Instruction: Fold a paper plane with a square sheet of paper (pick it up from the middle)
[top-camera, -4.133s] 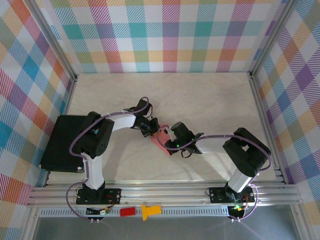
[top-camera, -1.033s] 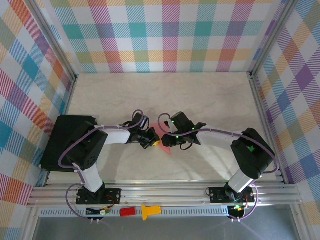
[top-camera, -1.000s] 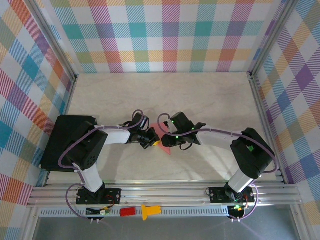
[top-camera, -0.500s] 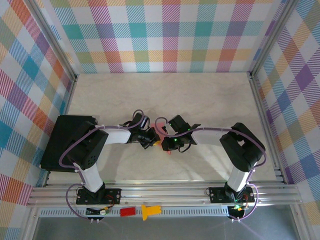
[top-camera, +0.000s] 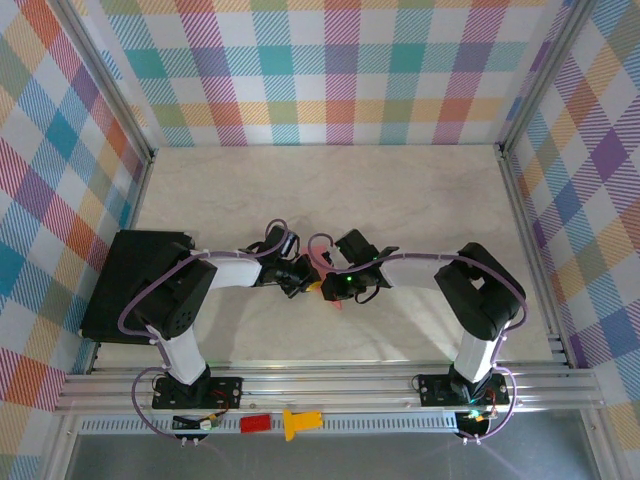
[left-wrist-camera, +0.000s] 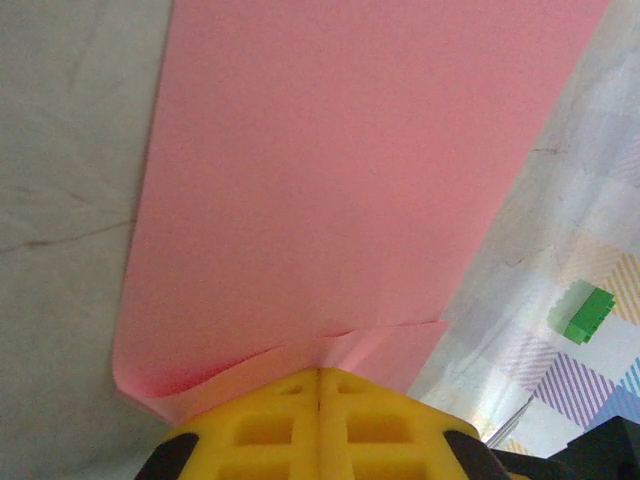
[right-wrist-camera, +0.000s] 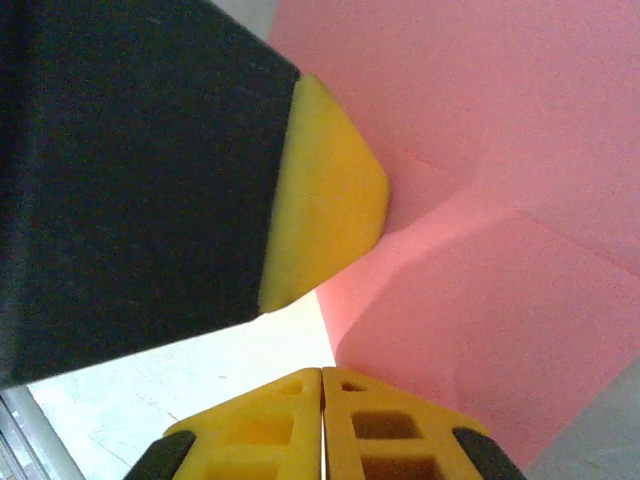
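Pink paper (left-wrist-camera: 330, 180), partly folded, at middle of table (top-camera: 400, 190), between both arms' tips. Left gripper (left-wrist-camera: 320, 375): jaws closed, pinching paper's creased edge. Right gripper (right-wrist-camera: 322, 372): jaws pressed together, tips at paper's folded edge; cannot tell whether paper is caught between them.

Nothing is legible — the square sheet of paper (left-wrist-camera: 320, 180) is unmarked.

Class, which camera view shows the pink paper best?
Left wrist: the pink paper spreads broadly across the frame, with both long edges visible. Right wrist shows a creased part; top external shows a small sliver.
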